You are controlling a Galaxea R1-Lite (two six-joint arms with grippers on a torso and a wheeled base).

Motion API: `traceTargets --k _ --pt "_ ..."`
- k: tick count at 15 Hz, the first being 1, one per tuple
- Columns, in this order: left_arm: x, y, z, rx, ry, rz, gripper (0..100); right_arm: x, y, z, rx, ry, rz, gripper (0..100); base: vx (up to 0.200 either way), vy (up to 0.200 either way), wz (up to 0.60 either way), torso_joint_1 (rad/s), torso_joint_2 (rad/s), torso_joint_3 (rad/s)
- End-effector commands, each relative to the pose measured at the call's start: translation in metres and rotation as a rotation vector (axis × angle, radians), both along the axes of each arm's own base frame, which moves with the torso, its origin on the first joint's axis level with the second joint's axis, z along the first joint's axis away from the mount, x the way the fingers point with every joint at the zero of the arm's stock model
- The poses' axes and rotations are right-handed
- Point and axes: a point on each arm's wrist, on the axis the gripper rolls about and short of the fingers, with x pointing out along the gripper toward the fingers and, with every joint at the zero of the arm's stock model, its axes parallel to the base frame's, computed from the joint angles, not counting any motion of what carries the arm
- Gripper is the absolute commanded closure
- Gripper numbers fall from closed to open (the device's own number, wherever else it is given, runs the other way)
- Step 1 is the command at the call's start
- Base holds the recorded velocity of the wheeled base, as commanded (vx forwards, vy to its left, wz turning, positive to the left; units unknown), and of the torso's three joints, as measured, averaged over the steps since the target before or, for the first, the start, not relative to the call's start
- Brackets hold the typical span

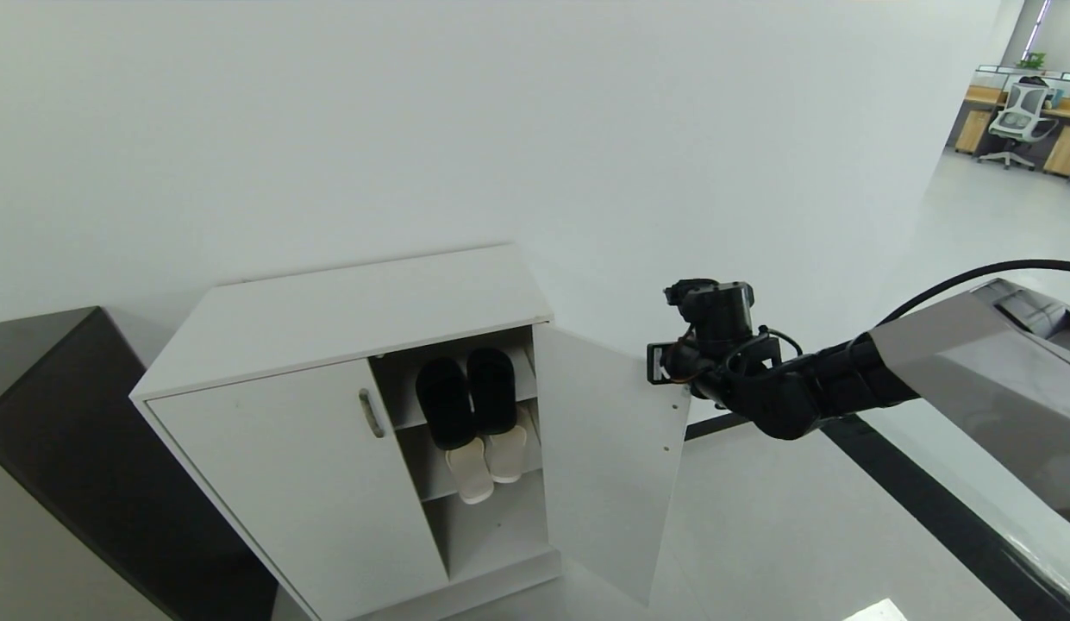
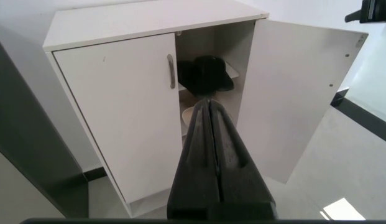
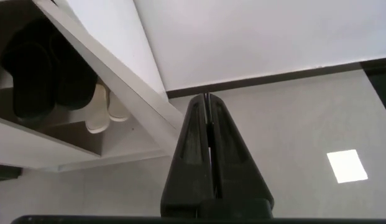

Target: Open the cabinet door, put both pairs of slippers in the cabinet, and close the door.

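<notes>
Head view: my right gripper, fingers pressed together, sits at the 2 o'clock corner of the open white door of the low white wooden cabinet. The black slip-on slippers lie on the top shelf. The white slip-on slippers lie on the shelf below, toes overhanging, and I reckon they could catch the closing door. A dark grey side unit stands at 9 o'clock.

Left wrist view: my left gripper, fingers together, faces the opening.

Right wrist view: the fingers are pinched beside the door's edge, so a push may slip off.
</notes>
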Motion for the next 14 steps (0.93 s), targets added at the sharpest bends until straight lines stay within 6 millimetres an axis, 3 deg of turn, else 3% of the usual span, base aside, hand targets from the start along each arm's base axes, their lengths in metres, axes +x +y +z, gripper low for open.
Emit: traceTargets --k 1,7,10,14 --pt "0.000 0.000 0.000 0.000 0.000 0.000 100 0.003 -0.001 -0.008 -0.009 0.017 -0.006 100 0.000 0.000 0.00 0.000 0.00 0.000" --pt "0.000 0.000 0.000 0.000 0.000 0.000 100 -0.004 0.001 -0.009 -0.015 0.028 0.007 100 0.000 0.000 0.00 0.000 0.00 0.000" --pt "0.000 0.000 0.000 0.000 0.000 0.000 100 -0.020 0.011 -0.006 -0.021 0.038 0.042 100 0.000 0.000 0.00 0.000 0.00 0.000" --pt "0.000 0.000 0.000 0.000 0.000 0.002 100 -0.057 0.033 0.000 -0.028 0.043 0.131 100 0.000 0.000 0.00 0.000 0.00 0.000"
